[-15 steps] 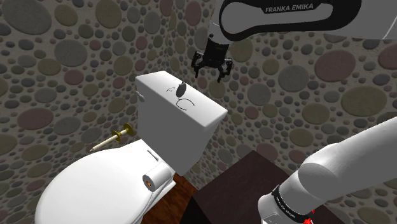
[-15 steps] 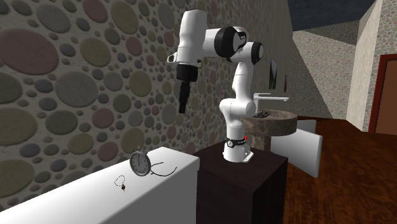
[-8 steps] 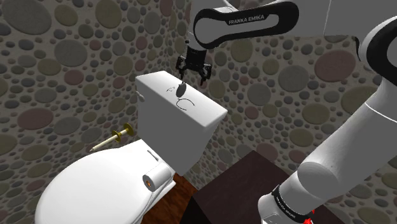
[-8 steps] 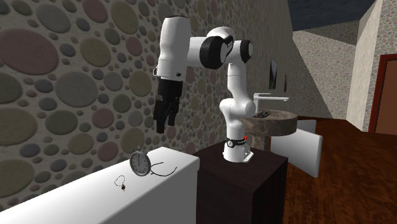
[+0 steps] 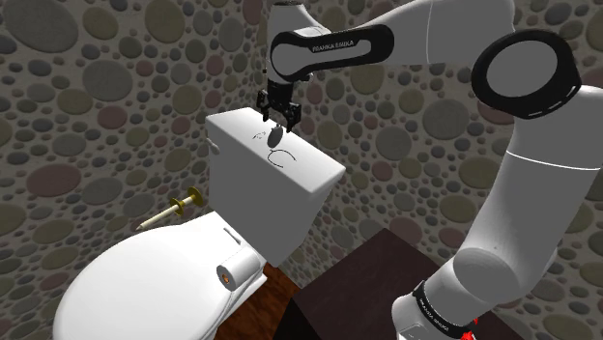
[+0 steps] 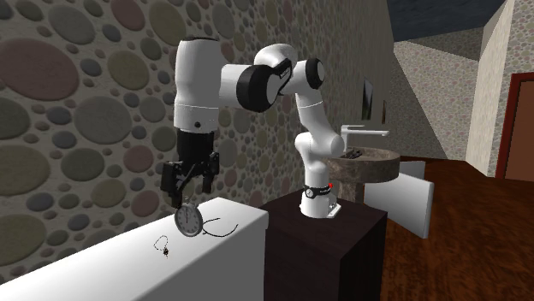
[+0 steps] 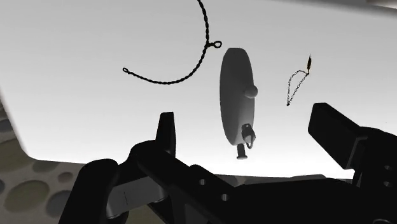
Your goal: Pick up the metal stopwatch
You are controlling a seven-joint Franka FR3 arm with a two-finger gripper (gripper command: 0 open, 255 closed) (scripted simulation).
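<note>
A grey metal stopwatch [image 5: 275, 137] stands upright on its edge on the white toilet tank lid [image 5: 309, 169], with a thin dark cord curling beside it. In the second exterior view the stopwatch [image 6: 188, 221] shows its round dial. My black gripper [image 5: 277, 114] hangs just above it, pointing down and open. From the side, the gripper [image 6: 190, 184] is a short gap above the watch. In the wrist view the stopwatch [image 7: 236, 95] lies between and beyond the spread fingers [image 7: 167, 132], untouched, and the gripper [image 7: 251, 130] holds nothing.
A small loose chain [image 7: 296, 86] lies on the lid next to the watch. Behind the tank rises a pebble-patterned wall [image 5: 97, 87]. Below are the toilet seat [image 5: 145, 280], a paper roll [image 5: 237, 270] and a brass handle [image 5: 179, 205]. The dark stand [image 6: 317, 239] and a sink [image 6: 364, 162] are beyond.
The arm has swung toward the shoulder view's left and come down. The gripper has gone from higher over the tank to just above the stopwatch, still open.
</note>
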